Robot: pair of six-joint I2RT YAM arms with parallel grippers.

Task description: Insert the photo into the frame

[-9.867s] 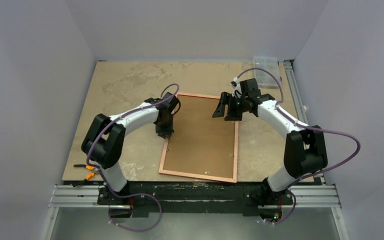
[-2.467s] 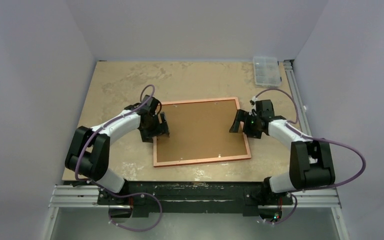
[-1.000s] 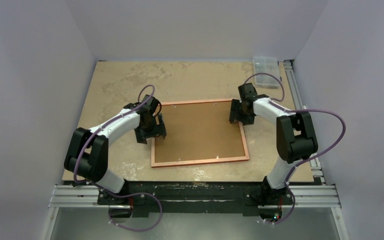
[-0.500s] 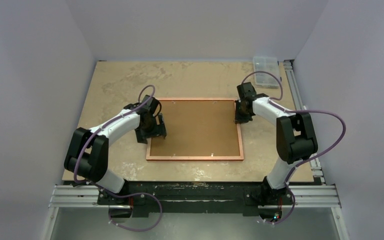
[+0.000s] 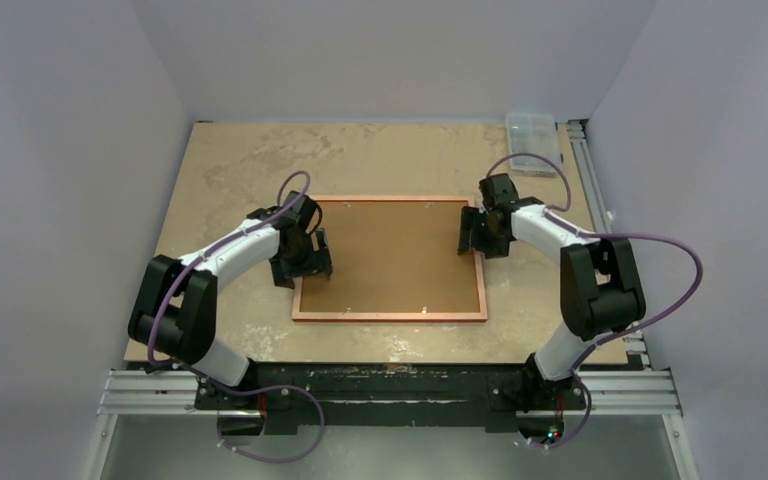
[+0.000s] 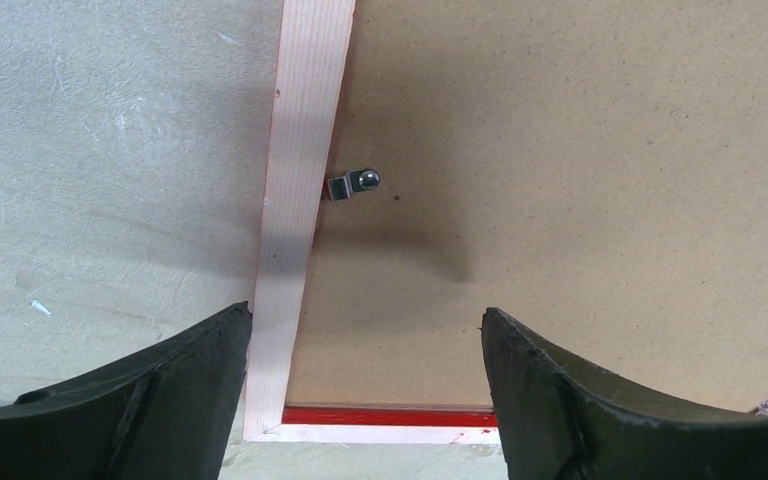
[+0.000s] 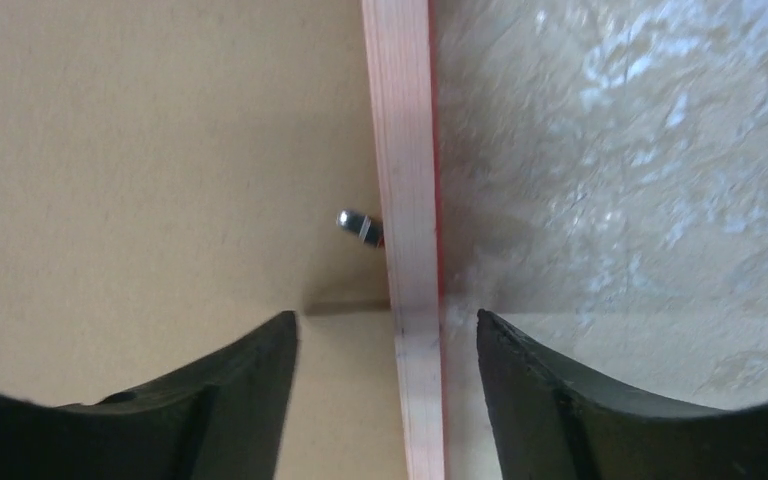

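Left gripper (image 6: 360, 335): jaws wide, nothing held, pointing down over the left rail of the frame (image 6: 298, 200). Right gripper (image 7: 385, 330): jaws wide, empty, straddling the right rail. Both arms are bent at the elbow, reaching inward.

One frame, back up, flat at centre of table (image 5: 250, 160), with backing board (image 6: 580, 150) seated in it. Two metal clips in the left wrist view, one in the right. One clear box (image 5: 532, 132) at the far right corner.
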